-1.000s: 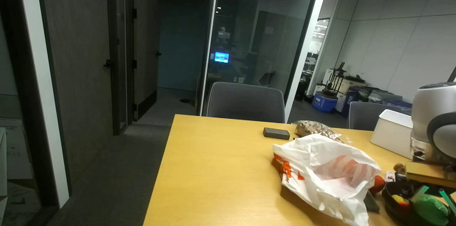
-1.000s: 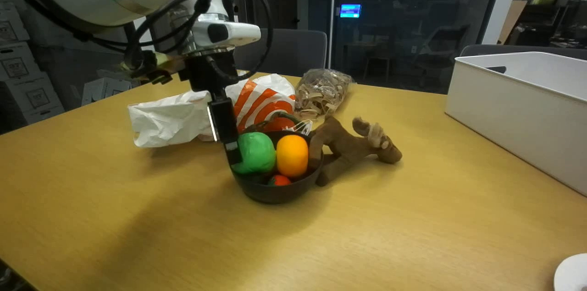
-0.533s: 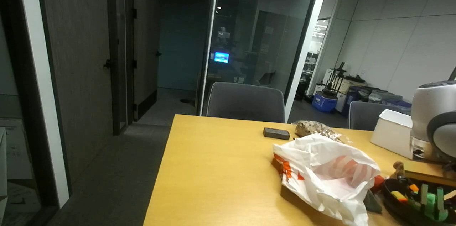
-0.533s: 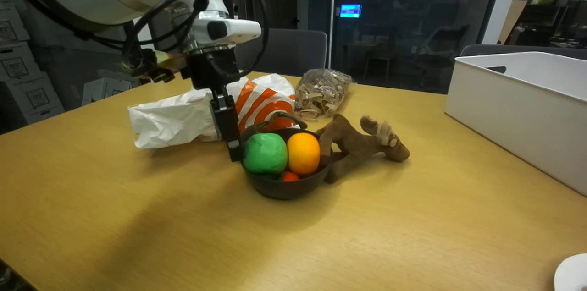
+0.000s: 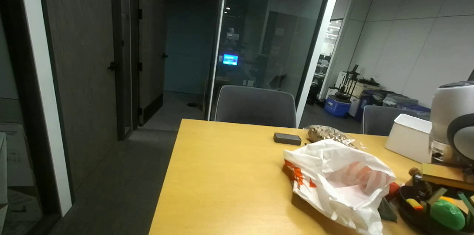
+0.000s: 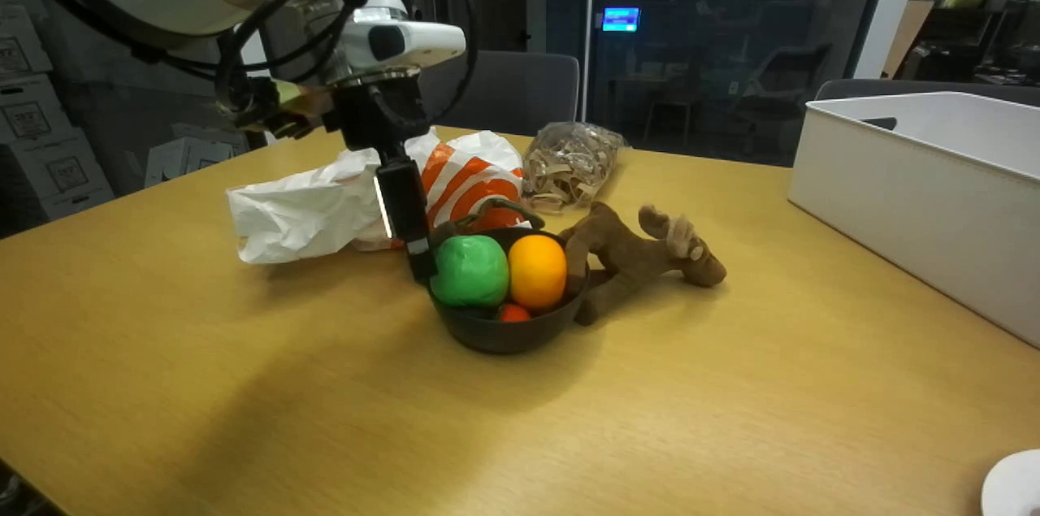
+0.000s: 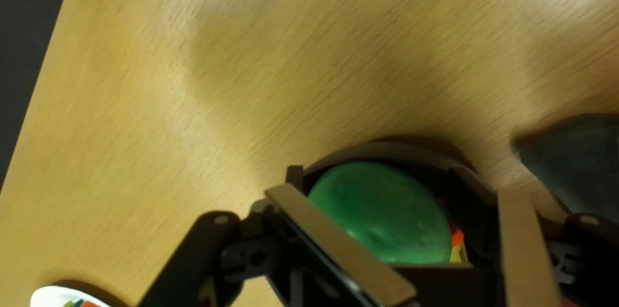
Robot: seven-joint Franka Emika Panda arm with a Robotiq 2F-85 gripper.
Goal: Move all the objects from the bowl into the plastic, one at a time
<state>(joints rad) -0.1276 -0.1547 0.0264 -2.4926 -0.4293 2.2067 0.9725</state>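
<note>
The dark bowl stands on the table in both exterior views. It holds a green rounded object, an orange one and a small red one, partly hidden. A yellow and red piece also lies in it. The white plastic bag with orange print lies beside the bowl, its mouth gaping. My gripper points down at the bowl's edge by the green object. In the wrist view my gripper is open, its fingers on either side of the green object. I cannot tell whether they touch it.
A brown plush moose leans on the bowl's rim. A clear bag of tan pieces lies behind. A white bin, a dark block and a white dish are on the table. A dark object lies beside the bowl.
The bowl, its contents and the moose shifted right in an exterior view, then stayed. My fingers drew closer together half a second ago and are now spread wide again. The green object remains in the bowl.
</note>
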